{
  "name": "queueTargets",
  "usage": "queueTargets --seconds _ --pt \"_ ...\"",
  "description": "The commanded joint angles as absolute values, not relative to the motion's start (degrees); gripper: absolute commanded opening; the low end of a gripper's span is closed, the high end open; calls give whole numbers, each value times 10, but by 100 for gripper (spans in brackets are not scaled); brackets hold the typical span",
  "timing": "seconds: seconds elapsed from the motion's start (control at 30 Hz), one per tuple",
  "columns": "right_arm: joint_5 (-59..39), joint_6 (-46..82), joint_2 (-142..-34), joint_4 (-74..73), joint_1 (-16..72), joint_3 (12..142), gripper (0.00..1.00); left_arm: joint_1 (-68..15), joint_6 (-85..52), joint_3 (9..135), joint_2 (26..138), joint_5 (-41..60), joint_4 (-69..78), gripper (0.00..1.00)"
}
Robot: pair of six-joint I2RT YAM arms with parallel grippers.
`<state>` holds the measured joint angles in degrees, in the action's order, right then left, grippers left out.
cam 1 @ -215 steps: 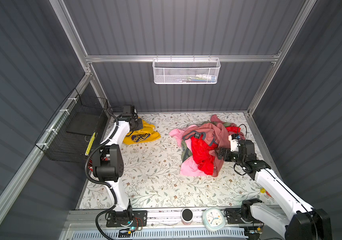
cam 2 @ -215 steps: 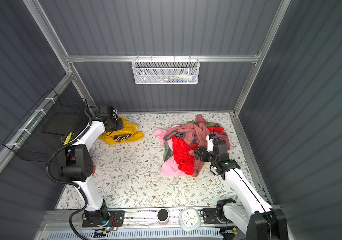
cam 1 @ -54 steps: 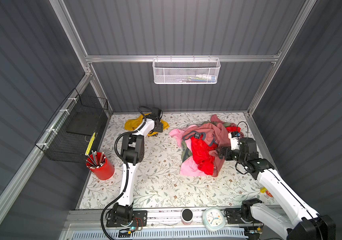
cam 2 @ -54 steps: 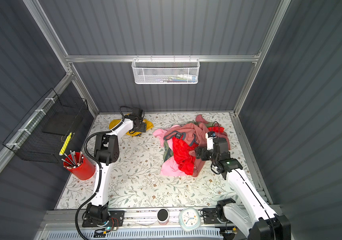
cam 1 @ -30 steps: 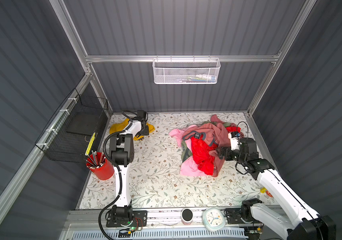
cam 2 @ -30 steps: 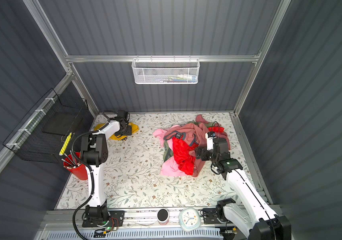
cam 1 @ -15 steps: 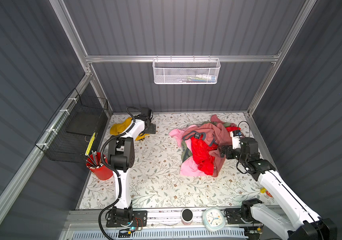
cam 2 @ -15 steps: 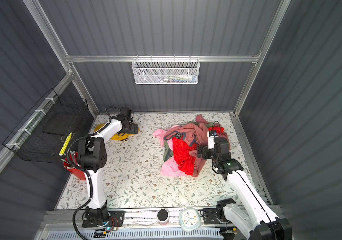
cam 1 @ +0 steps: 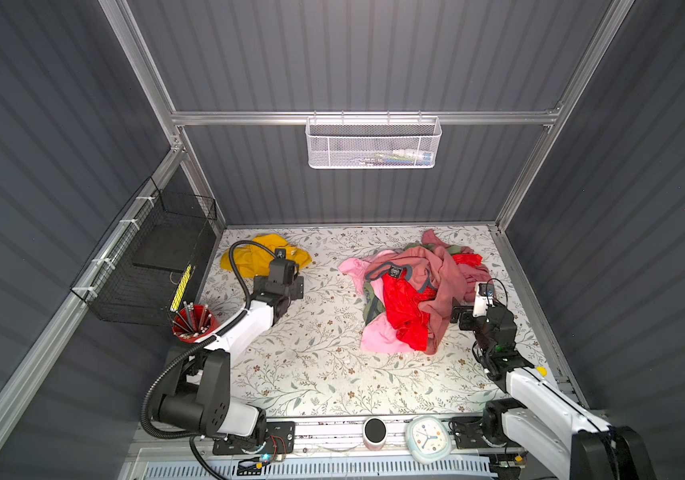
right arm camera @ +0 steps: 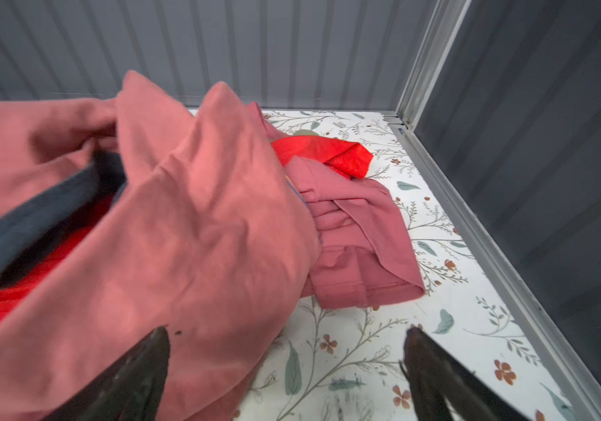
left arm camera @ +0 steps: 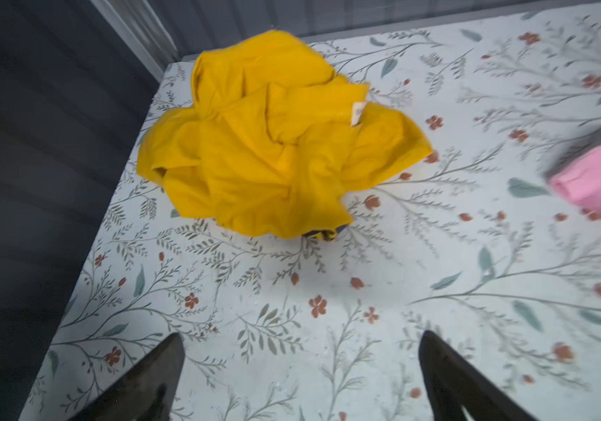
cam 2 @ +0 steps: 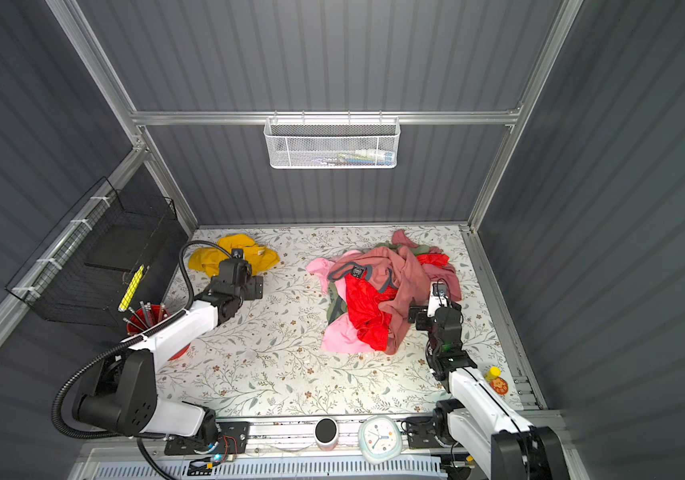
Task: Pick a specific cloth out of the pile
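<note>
Floral counter [cam 1: 311, 365] carries a clock [cam 1: 428, 438] at its front edge and a red pencil cup [cam 1: 191, 322] on the left. My right claw [right arm camera: 288, 333] gapes empty, a rose fold of the pile [cam 1: 415, 291] crowding one finger. My left claw [left arm camera: 300, 337], spread wide and empty, has backed off the cloth [left arm camera: 273, 145], which now lies crumpled in the far-left corner, no longer spread out.

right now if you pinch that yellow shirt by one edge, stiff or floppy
Probably floppy: the yellow shirt lies crumpled in soft folds, so it should drape. Pushed across the table, it would likely bunch, not roll.
</note>
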<state>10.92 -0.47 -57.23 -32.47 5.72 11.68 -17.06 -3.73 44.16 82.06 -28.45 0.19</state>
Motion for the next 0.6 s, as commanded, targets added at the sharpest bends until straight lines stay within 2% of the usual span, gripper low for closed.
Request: queueTargets --seconds 0.0,0.1,0.2,0.33,0.37,0.43,0.53,0.57 --pt "116 -7 -630 -510 44 104 99 -170 11 366 808 -344 177 100" --pt "99 -7 -712 -617 33 95 99 -165 22 321 815 -358 258 100" --pt "89 -9 -760 -658 22 98 99 -149 19 296 831 -345 316 100" --pt "64 0 -861 -770 3 96 99 -103 -10 253 847 -288 414 100" --pt "71 2 -862 -773 2 97 99 -89 -19 242 855 -273 441 100" --pt "57 13 -819 -662 -4 120 99 -75 -17 219 875 -257 512 100" --pt "35 11 -844 -634 -11 157 99 -69 -12 194 927 -244 615 100" --pt "31 11 -831 -582 -12 174 99 -69 -9 185 947 -232 640 100"
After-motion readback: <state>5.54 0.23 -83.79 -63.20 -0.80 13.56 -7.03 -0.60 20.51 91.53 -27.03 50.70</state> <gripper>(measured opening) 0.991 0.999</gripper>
